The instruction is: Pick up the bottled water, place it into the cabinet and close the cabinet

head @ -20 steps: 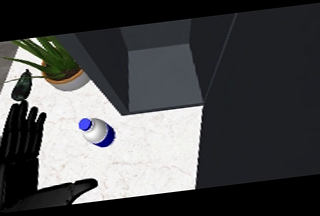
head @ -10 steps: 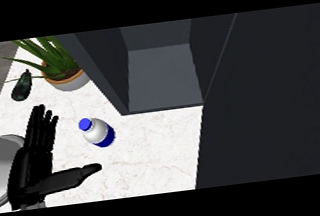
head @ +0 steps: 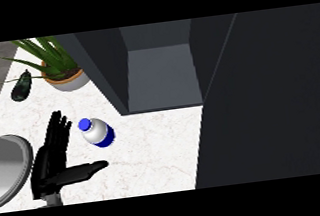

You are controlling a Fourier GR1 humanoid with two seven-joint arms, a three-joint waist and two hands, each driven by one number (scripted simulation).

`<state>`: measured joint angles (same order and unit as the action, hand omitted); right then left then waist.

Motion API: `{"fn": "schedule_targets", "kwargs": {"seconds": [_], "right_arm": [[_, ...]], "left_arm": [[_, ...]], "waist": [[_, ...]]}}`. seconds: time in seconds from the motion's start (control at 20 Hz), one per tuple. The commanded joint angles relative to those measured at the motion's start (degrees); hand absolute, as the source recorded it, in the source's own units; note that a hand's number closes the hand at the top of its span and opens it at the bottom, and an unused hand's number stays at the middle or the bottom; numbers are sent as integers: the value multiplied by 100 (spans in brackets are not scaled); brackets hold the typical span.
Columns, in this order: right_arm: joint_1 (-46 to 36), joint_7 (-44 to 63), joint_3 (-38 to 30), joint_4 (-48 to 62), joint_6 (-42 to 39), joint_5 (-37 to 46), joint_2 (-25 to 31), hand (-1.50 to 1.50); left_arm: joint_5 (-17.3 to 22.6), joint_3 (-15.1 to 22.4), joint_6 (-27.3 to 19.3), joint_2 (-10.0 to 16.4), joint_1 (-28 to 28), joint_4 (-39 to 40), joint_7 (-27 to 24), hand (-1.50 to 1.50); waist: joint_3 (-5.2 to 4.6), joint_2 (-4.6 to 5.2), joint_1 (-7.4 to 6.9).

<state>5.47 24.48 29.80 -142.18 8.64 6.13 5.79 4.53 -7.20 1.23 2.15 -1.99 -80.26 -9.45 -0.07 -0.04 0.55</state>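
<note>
A bottled water (head: 97, 134), white with a blue cap and a blue band, sits on a pale marbled desk (head: 153, 148); seen steeply from above, it seems to stand upright, though that is not certain. Just left of the bottled water is the robot's left hand (head: 48, 166), black, with its fingers (head: 59, 130) straight and close together, holding nothing. The fingertips reach level with the cap, and the thumb (head: 89, 169) sticks out sideways below the bottled water, nearer the viewer. A narrow strip of desk shows between fingers and bottled water, so they appear close but not touching. The step in hand looks like the approach to the grasp: nothing is lifted yet. The next move would call for the hand to slide right until the bottled water sits between thumb and fingers, then curl round it without tipping it. Beyond and to the right of the bottled water stands the dark cabinet (head: 163, 74), its opening facing the viewer and showing a grey inside. A broad dark panel (head: 273, 96) fills the view right of the bottled water, probably the cabinet's open door. Beyond and left of the bottled water stand a potted plant (head: 66, 78) and a small dark object (head: 21, 89). The right hand does not show.
</note>
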Motion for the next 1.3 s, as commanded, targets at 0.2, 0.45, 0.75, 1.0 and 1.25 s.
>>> {"fn": "schedule_targets", "kwargs": {"seconds": [0.2, 0.45, 0.75, 1.0, 1.25], "right_arm": [[2, 763, 151, -1045, 70, 477, 244, -150], [45, -74, 119, -248, 118, 446, 184, -150], [76, 217, 240, -603, 311, 547, 231, -150], [-232, 509, 273, -495, 405, 703, 219, -150], [378, -65, 72, -710, 216, 279, 554, -150]], "left_arm": [[123, -448, 305, 213, 739, 1915, -1112, -150], [234, -562, 754, 353, 497, 2527, -1946, -150], [87, -873, 309, 403, 1892, 4257, -2570, -150], [109, -929, 418, 273, 1961, 4904, -3390, -150], [231, -1096, 271, 265, 2412, 5349, -3662, -150]], "waist": [[-3, -1, 28], [3, 0, -26], [-2, 10, 36], [-3, 9, 9], [2, 5, 30]]}}
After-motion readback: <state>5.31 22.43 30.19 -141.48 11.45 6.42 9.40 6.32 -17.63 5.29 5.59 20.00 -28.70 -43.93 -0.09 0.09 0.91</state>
